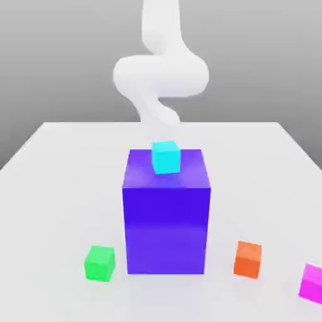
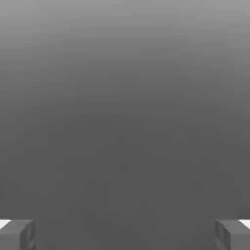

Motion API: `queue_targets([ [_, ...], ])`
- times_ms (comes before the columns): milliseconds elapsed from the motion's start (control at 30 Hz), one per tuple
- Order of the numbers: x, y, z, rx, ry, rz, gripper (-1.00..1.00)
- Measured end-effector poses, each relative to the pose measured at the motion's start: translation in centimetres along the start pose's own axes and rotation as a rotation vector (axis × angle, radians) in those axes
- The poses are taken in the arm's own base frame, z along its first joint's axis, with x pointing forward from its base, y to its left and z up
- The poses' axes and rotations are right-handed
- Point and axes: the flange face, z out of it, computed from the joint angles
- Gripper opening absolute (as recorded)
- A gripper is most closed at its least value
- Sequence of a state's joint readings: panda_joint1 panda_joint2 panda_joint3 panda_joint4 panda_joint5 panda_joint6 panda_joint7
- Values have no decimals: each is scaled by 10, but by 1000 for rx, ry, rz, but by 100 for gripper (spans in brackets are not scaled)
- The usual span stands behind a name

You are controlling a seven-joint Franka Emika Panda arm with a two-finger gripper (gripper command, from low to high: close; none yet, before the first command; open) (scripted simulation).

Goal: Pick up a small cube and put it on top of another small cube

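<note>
A big blue-violet block [image 1: 166, 210] stands upright near the middle of the white worktop [image 1: 56, 163] and serves as the landmark here. On its top face, near the middle, sits a cyan small cube [image 1: 166, 157]. The green small cube [image 1: 100, 263] rests on the worktop just off the block's near lower corner on the exterior view's left, close to the block but not touching it. On the other side, toward the exterior view's right, an orange small cube [image 1: 248, 259] sits near the block's base, apart from it. The magenta small cube [image 1: 312, 282] lies farther out still on that same side, beyond the orange one and well apart from the block, cut by the picture's edge. Behind the block the white arm [image 1: 161, 75] curls above the worktop's far part. In the hand view the end effector [image 2: 125, 234] has its two grey fingers [image 2: 17, 234] standing wide apart with nothing between them.
</note>
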State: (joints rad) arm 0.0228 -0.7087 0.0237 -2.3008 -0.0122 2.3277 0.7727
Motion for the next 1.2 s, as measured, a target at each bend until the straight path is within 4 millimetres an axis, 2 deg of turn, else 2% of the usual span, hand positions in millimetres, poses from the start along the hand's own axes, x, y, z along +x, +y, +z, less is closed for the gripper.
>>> queue_targets([
  [167, -36, -31, 90, -68, -111, -163, 0],
  [333, -88, -52, 173, -119, -226, -326, 0],
  [533, -171, -62, 262, -159, -375, -526, 0],
  [633, -226, -64, 298, -165, -456, -638, 0],
  [800, -309, -48, 353, -179, -590, -791, 0],
  [967, -397, -21, 394, -177, -726, -934, 0],
  [1100, -432, 4, 434, -175, -745, -952, 0],
  [1133, -437, 9, 440, -175, -746, -953, -100],
  [1200, -437, 9, 440, -175, -746, -953, -100],
])
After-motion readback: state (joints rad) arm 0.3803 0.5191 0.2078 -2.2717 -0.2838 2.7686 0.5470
